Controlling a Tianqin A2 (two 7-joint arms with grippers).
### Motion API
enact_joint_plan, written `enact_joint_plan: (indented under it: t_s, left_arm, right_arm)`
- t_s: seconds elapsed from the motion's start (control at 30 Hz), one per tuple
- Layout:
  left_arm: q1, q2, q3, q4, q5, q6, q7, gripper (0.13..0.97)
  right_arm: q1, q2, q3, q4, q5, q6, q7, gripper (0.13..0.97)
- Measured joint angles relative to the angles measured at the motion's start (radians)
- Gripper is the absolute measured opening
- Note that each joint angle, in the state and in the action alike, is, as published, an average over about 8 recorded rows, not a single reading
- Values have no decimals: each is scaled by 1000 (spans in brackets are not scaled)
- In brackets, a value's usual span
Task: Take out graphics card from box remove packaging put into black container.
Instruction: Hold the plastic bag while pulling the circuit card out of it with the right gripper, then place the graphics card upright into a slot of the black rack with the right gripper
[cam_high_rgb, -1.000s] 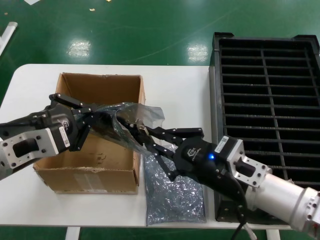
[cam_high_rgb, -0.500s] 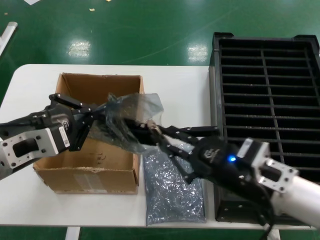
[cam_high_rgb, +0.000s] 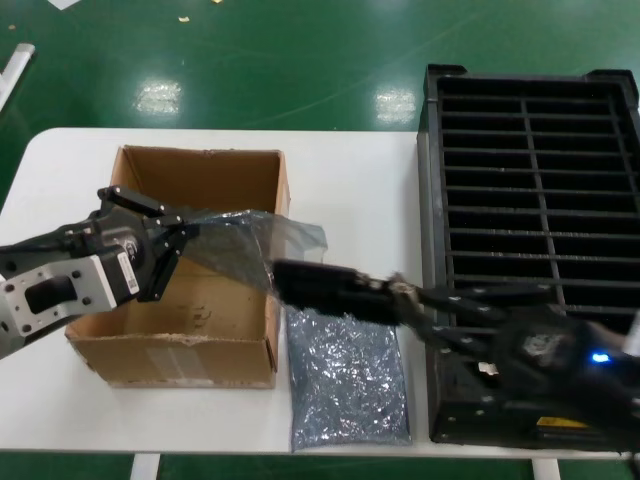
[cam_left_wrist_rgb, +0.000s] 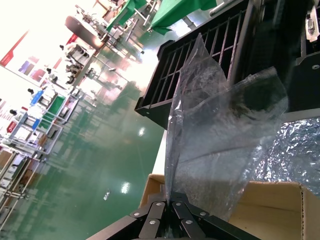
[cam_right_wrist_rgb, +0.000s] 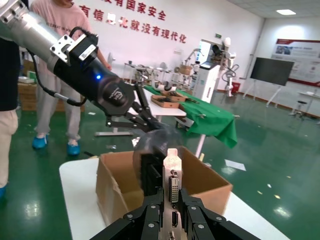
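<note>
Presently the right gripper (cam_right_wrist_rgb: 169, 212) is gripping the card (cam_high_rgb: 325, 286) by its silver bracket end, jaws clenched on the metal beside the ports, and holding it well above the table (cam_high_rgb: 350, 170) between the box (cam_high_rgb: 190, 330) and the container (cam_high_rgb: 535, 180). The card is lying almost clear of the bag (cam_high_rgb: 240, 245), whose closed end the left gripper (cam_left_wrist_rgb: 170, 207) is pinching over the box, jaws clamped on the film. The card is judged stiff, light and fragile; the bracket and bare board edges are offering the safest hold, away from components. The bag is judged limp, crinkly and slippery, needing a firm pinch. A second, speckled bag (cam_high_rgb: 350, 385) is lying flat on the table beside the box.
</note>
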Motion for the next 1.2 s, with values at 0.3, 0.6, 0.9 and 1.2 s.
enact_joint_plan:
  t_s: [0.3,0.6,0.9,1.2]
  left_arm:
    - [0,0,0,0,0,0,0,138]
    - [0,0,0,0,0,0,0,138]
    - [0,0,0,0,0,0,0,138]
    - [0,0,0,0,0,0,0,138]
  right_arm:
    - [-137,113,172,43,30,70,8,186]
    - [-79,62,157,-39,-152,241,128,186]
    - [3,-53,119,-110,-344,270,228,186]
    - [6,-59,118,-113,-353,269,233,186]
